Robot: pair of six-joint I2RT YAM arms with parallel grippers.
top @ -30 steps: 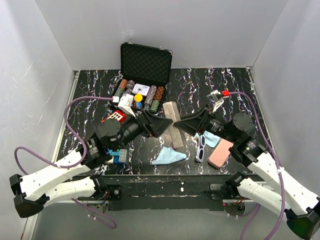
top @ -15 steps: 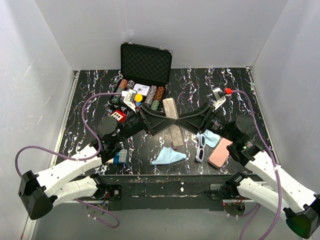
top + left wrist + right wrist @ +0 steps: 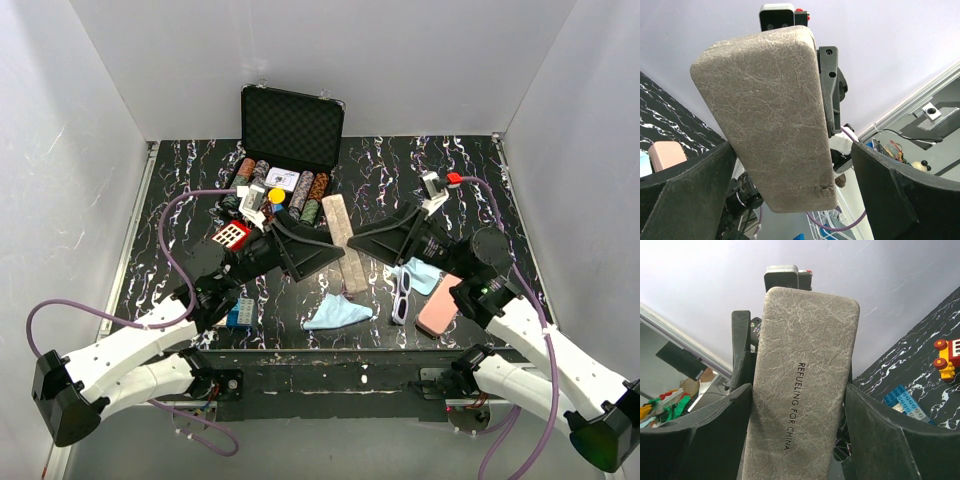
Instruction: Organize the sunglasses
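The right gripper (image 3: 797,390) is clamping the grey-brown case (image 3: 338,215) across its width, with both long edges pressing against the fingers. The left gripper (image 3: 790,150) is straddling the same case with jaws apart, and a gap is showing along one edge. The white-framed sunglasses (image 3: 401,293) are lying near the table's (image 3: 470,170) front edge, between a light blue cloth (image 3: 338,312) and the pink case (image 3: 440,305). Bare marbled top is showing right of the open chip case (image 3: 291,130).

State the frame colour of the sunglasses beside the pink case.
White sunglasses; clearest in top view.
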